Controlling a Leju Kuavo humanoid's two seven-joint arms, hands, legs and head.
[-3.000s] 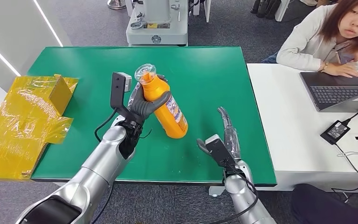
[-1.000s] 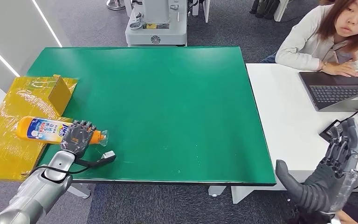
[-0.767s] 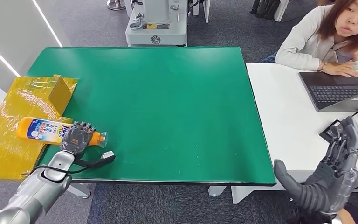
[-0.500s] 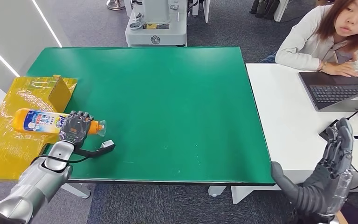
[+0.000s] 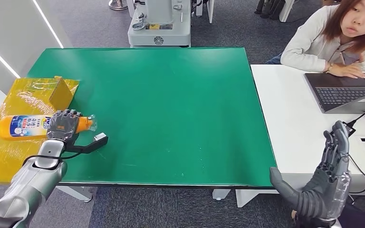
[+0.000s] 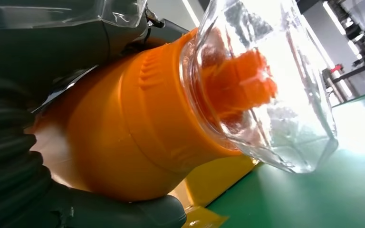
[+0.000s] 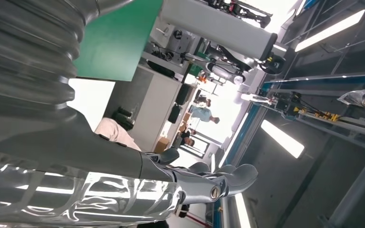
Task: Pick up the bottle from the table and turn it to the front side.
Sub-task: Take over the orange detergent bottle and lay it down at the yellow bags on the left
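Note:
An orange bottle (image 5: 21,127) with a blue and white label and a clear cap lies sideways in my left hand (image 5: 62,123), which grips it near the neck. It hovers over the yellow wrapped box (image 5: 9,152) at the left edge of the green table (image 5: 171,104). In the left wrist view the orange bottle (image 6: 123,128) shoulder and clear cap (image 6: 271,80) are close up, with my left hand (image 6: 14,156) wrapped around the body. My right hand (image 5: 325,185) is raised beyond the table's right front corner, fingers spread and holding nothing; my right hand (image 7: 190,183) also appears in the right wrist view.
A person sits at the white desk (image 5: 294,123) on the right with a laptop (image 5: 349,92) and a black power adapter (image 5: 342,133). A grey machine base (image 5: 159,26) stands behind the green table. A small box flap (image 5: 61,92) rises from the yellow wrapping.
My left hand has carried the bottle from upright at the table's middle to sideways at the left edge, and it keeps drifting left over the yellow box. My right hand swung off the table and rose.

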